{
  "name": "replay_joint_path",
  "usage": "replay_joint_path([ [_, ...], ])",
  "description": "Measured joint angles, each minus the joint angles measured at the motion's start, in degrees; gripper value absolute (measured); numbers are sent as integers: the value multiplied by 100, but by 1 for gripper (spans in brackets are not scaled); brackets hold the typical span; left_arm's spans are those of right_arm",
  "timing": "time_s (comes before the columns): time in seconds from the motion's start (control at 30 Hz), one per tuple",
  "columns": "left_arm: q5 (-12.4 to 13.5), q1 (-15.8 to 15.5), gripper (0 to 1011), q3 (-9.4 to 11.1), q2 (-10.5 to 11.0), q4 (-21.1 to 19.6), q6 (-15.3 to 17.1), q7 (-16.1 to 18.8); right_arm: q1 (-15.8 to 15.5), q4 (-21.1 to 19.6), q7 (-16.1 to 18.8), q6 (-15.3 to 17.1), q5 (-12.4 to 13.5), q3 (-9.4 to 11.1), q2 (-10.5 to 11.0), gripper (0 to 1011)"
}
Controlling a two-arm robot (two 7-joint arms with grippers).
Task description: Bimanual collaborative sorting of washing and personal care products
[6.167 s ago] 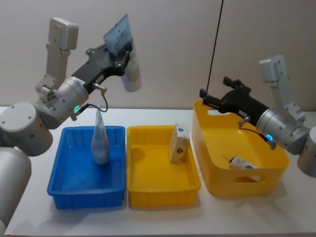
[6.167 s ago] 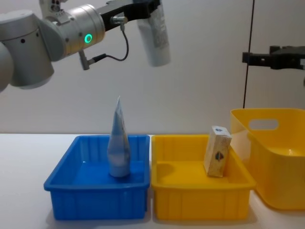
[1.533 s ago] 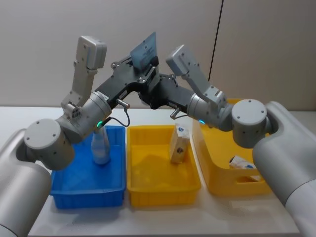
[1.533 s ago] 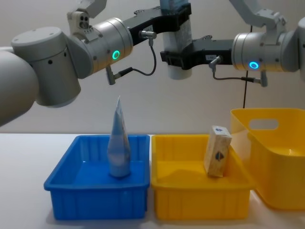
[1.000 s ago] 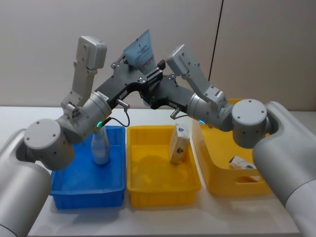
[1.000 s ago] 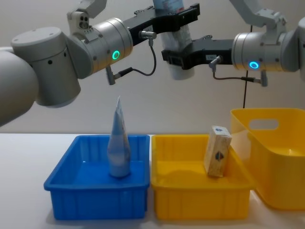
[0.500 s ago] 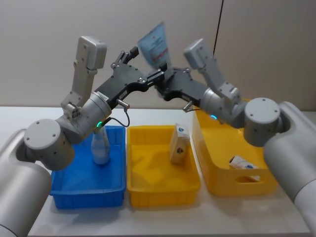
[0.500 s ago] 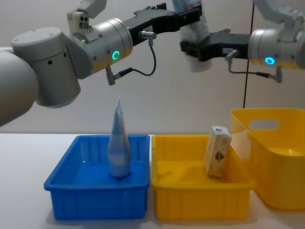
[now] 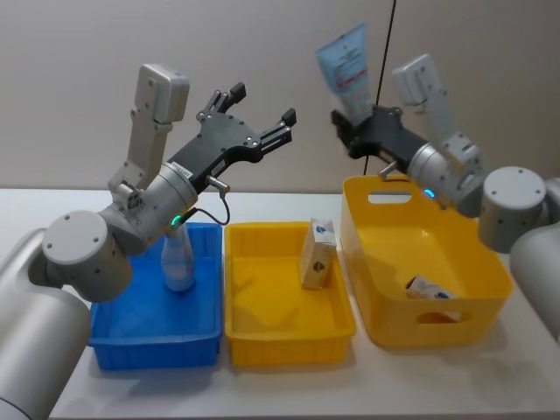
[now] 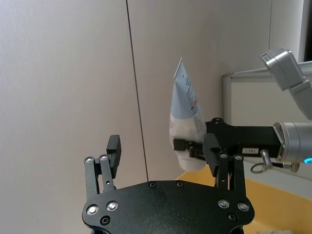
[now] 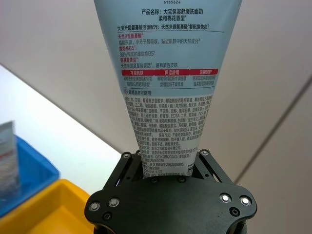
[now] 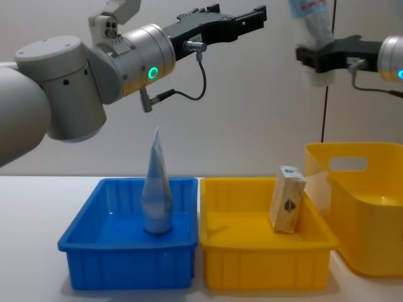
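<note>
My right gripper [image 9: 356,124] is shut on the cap end of a pale blue tube with a red-and-white label [image 9: 345,63], held upright above the back rim of the deep yellow bin [image 9: 486,267]. The right wrist view shows that tube [image 11: 167,92] clamped between the fingers [image 11: 132,165]. My left gripper [image 9: 263,110] hangs open and empty, high over the blue bin [image 9: 112,339] and the yellow tray [image 9: 289,338]. A second pale tube [image 9: 178,252] stands upright in the blue bin. A tan box with a blue mark [image 9: 318,254] leans in the yellow tray.
Another small pale product with blue marks [image 9: 429,289] lies in the deep yellow bin. The three containers stand side by side on the white table [image 9: 289,389], with a plain wall behind. A thin dark seam [image 9: 385,35] runs down the wall.
The left gripper has let go of the labelled tube and stays open in place. The right gripper has carried the tube to the right, over the deep yellow bin.
</note>
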Motion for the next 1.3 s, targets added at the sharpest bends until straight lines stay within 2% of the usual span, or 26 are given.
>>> replay_joint_path([
  [0.23, 0, 0, 1001, 1, 0, 0, 0, 0, 432, 759, -53, 83, -56, 56, 33, 255],
  [0.27, 0, 0, 1001, 0, -1, -1, 0, 0, 582, 1030, -53, 83, -70, 45, 18, 255],
  [0.37, 0, 0, 1001, 1, 0, -1, 0, 0, 831, 1486, -50, 64, -69, 5, -19, 255],
  [0.57, 0, 0, 1001, 1, 0, -1, 0, 0, 1162, 2093, -35, 27, -66, -47, -68, 255],
  [0.8, 0, 0, 1001, 1, 0, 0, 0, 0, 1390, 2512, -24, 0, -62, -84, -101, 255],
  [1.3, 0, 0, 1001, 0, 0, 0, 0, 0, 1604, 2900, -12, -25, -55, -123, -129, 255],
])
